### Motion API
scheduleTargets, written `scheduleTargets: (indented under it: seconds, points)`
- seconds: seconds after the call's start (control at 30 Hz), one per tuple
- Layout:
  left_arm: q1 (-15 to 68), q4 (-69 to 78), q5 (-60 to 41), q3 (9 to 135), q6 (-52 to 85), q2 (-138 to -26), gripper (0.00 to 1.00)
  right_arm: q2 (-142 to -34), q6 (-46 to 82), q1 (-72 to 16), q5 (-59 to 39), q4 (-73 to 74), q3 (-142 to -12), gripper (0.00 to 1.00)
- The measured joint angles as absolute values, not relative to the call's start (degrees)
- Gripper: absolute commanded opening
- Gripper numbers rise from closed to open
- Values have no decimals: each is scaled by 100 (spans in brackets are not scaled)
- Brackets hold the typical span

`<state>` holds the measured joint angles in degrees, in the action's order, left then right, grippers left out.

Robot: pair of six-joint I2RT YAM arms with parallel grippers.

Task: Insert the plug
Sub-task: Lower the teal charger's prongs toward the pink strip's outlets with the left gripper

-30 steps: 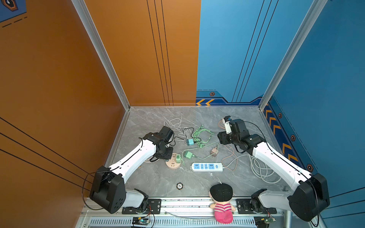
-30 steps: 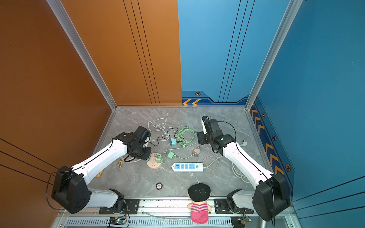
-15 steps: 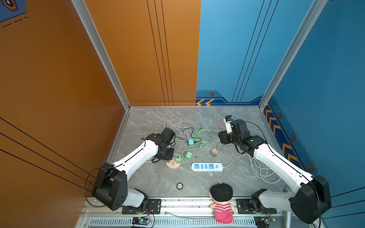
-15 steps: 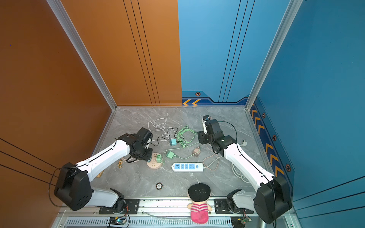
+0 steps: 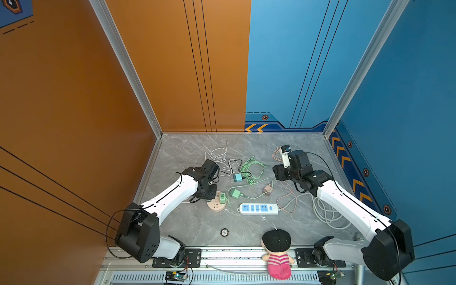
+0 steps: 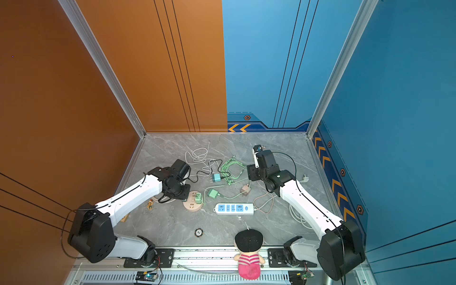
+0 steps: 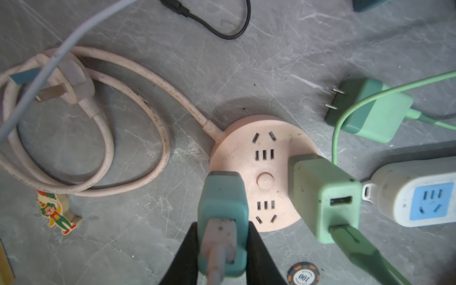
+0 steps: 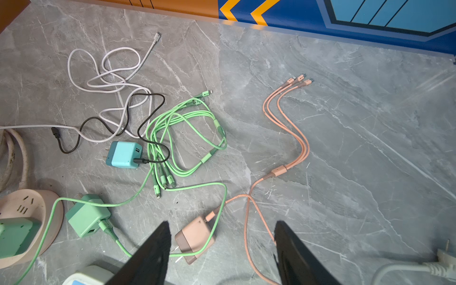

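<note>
My left gripper (image 7: 223,230) is shut on a teal plug (image 7: 222,197) with a pale cable in its back. The plug's front end hangs over the edge of the round pink socket (image 7: 265,150); its prongs are hidden. A light green charger (image 7: 323,197) stands plugged into that socket. In both top views the left gripper (image 5: 209,193) (image 6: 183,195) sits right beside the pink socket (image 5: 215,207) (image 6: 192,206). My right gripper (image 8: 222,224) (image 5: 277,172) stands open above a pink charger (image 8: 195,239), holding nothing.
A green charger (image 7: 370,111) and a white and blue power strip (image 7: 419,195) lie to the right of the socket. The socket's pink cord (image 7: 103,148) coils to its left. A poker chip (image 7: 303,275), a clown figure (image 7: 55,212), tangled green cables (image 8: 185,138) and a doll (image 5: 276,254) are nearby.
My left arm has shifted a little toward the round pink socket with the teal plug still in its grip. The right arm has barely moved.
</note>
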<state>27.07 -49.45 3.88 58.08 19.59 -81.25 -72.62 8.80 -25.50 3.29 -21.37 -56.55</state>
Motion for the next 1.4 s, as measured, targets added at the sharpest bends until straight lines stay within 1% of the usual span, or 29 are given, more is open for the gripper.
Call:
scheduleTargets:
  seconds: [0.53,1.4]
  points:
    - [2707,-4838,357,5800,2110,-8232,0,-7262,880,-2550,327,-2137,-5655,69]
    - [2790,-4534,397,5481,2235,-7990,0,-7264,899,-2550,322,-2132,-5636,69]
